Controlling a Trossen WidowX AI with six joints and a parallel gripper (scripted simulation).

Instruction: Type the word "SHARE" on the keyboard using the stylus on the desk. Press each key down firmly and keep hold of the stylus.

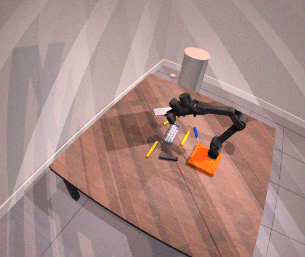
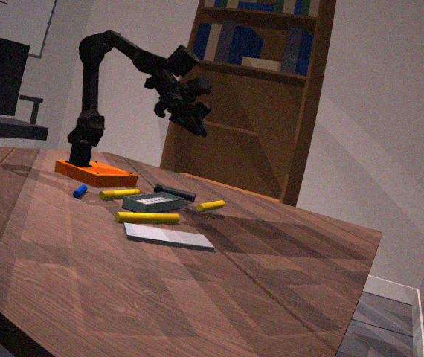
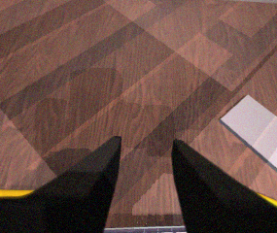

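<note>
The keyboard [image 1: 171, 134] [image 2: 152, 207] lies on the desk, its edge just showing at the bottom of the wrist view. A blue pen with a pale tip [image 1: 196, 131] [image 2: 79, 190], which looks like the stylus, lies on the desk on the arm's side of the keyboard. My gripper [image 1: 171, 119] [image 2: 203, 132] [image 3: 147, 145] is raised above the desk, beyond the keyboard as seen from the base. Its fingers stand partly open, with bare space between them in the wrist view.
Three yellow rods lie around the keyboard: one beside the blue pen [image 1: 185, 137] [image 2: 120, 193], one near the white slab [image 1: 160, 111] [image 2: 166, 235] [image 3: 261, 130], one on the keyboard's other side [image 1: 151, 149] [image 2: 210, 205]. A dark cylinder [image 1: 168, 158] [image 2: 174, 192] lies near the orange base [image 1: 202, 168] [image 2: 116, 180].
</note>
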